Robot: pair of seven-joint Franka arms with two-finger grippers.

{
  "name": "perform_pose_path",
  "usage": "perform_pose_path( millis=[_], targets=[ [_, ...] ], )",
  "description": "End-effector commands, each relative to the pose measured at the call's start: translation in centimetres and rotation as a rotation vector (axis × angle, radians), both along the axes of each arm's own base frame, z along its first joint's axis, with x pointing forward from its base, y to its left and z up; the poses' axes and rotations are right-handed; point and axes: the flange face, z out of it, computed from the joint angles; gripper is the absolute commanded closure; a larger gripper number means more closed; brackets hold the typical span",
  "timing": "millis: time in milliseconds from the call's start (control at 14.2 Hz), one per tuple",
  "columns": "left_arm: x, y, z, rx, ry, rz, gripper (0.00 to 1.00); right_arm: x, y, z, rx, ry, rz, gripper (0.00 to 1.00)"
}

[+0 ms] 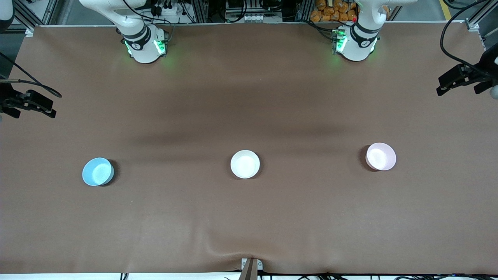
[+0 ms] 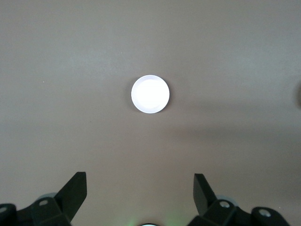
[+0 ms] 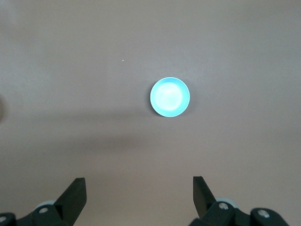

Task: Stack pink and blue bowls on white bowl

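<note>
Three bowls sit in a row across the middle of the brown table. The blue bowl (image 1: 98, 171) (image 3: 170, 97) is toward the right arm's end, the white bowl (image 1: 245, 164) in the middle, and the pink bowl (image 1: 381, 156) toward the left arm's end. In the left wrist view the pink bowl (image 2: 150, 94) looks almost white. My right gripper (image 1: 37, 104) (image 3: 138, 179) hangs high over its end of the table, open and empty. High over the other end hangs my left gripper (image 1: 453, 79) (image 2: 140, 175), also open with nothing in it. Neither touches a bowl.
Both arm bases (image 1: 146, 44) (image 1: 356, 42) stand along the table's edge farthest from the front camera. The brown table cover (image 1: 249, 217) has a wrinkle near the front edge, by a small clamp (image 1: 251, 266). Cables hang off both ends.
</note>
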Motion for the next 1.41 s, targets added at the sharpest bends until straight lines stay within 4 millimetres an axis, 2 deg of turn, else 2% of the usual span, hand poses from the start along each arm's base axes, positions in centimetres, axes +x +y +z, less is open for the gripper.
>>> perform_pose_path(
  millis=[0, 211, 422, 563, 704, 985, 1126, 1337],
  targets=[
    [1.7, 0.8, -2.3, -0.003, 0.039, -0.011, 0.00, 0.0, 0.0, 0.0, 0.006, 0.007, -0.012, 0.00],
    [4.2, 1.8, -5.9, 0.010, 0.049, -0.010, 0.00, 0.2, -0.8, -0.6, 0.006, 0.019, -0.026, 0.00],
    [7.2, 3.8, -10.9, 0.011, 0.058, 0.003, 0.00, 1.6, -1.8, -4.2, 0.004, 0.072, -0.040, 0.00],
    [8.5, 3.8, -13.9, 0.006, 0.077, -0.009, 0.00, 2.8, -2.5, -5.6, -0.001, 0.051, -0.044, 0.00],
    [9.0, 4.2, -16.6, 0.006, 0.075, -0.006, 0.00, 3.9, -4.1, -7.9, -0.005, 0.026, -0.068, 0.00],
    [8.5, 5.5, -24.3, -0.004, 0.043, 0.016, 0.00, 5.6, -5.8, -14.9, -0.006, 0.109, -0.098, 0.00],
    [8.9, 6.6, -28.0, -0.005, 0.069, 0.026, 0.00, 6.7, -6.1, -17.6, -0.011, 0.100, -0.102, 0.00],
    [8.8, 6.6, -32.3, -0.009, 0.080, 0.028, 0.00, 7.8, -6.0, -21.4, -0.017, 0.057, -0.097, 0.00]
  ],
)
